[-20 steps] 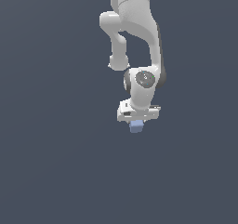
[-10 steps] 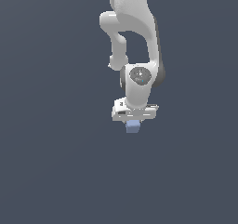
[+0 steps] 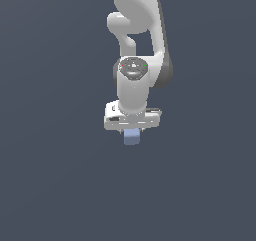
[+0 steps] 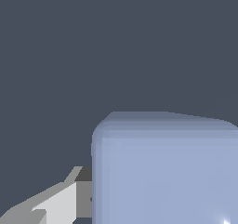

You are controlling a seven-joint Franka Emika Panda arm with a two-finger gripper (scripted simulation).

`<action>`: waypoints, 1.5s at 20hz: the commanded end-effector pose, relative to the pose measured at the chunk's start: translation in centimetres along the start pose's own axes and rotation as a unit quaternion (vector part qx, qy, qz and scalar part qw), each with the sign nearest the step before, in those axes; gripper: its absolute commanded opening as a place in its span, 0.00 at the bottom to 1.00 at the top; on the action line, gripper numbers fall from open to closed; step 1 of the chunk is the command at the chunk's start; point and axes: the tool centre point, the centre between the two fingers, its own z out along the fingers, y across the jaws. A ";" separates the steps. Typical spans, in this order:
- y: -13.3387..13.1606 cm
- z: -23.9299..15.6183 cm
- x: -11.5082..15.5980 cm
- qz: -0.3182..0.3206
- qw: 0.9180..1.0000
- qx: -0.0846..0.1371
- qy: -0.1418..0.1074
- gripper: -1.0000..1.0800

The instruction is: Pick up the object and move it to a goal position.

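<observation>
The small light-blue cube (image 3: 132, 137) hangs just under my white gripper (image 3: 132, 131) in the exterior view, near the middle of the picture. The gripper is shut on the cube, and most of the fingers are hidden behind the hand. In the wrist view the cube (image 4: 165, 172) fills much of the picture, very close to the camera, and one grey and white finger (image 4: 69, 197) presses against its side. The other finger is out of view there. No goal marker shows in either view.
The white arm (image 3: 137, 50) reaches down from the top of the exterior view. All around it is a plain dark grey surface (image 3: 50, 160) with no other objects or edges showing.
The arm has swung toward the exterior view's left, carrying the cube with it, and the wrist now stands more upright over the cube. The grip is unchanged.
</observation>
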 end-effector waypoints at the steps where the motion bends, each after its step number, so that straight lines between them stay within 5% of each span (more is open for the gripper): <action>1: 1.7 -2.0 1.0 0.000 1.000 0.000 0.000 0.00; 14: 8.5 -10.1 5.5 0.000 1.000 0.000 0.000 0.00; 30: 12.9 -15.3 8.7 0.000 1.000 0.000 0.000 0.00</action>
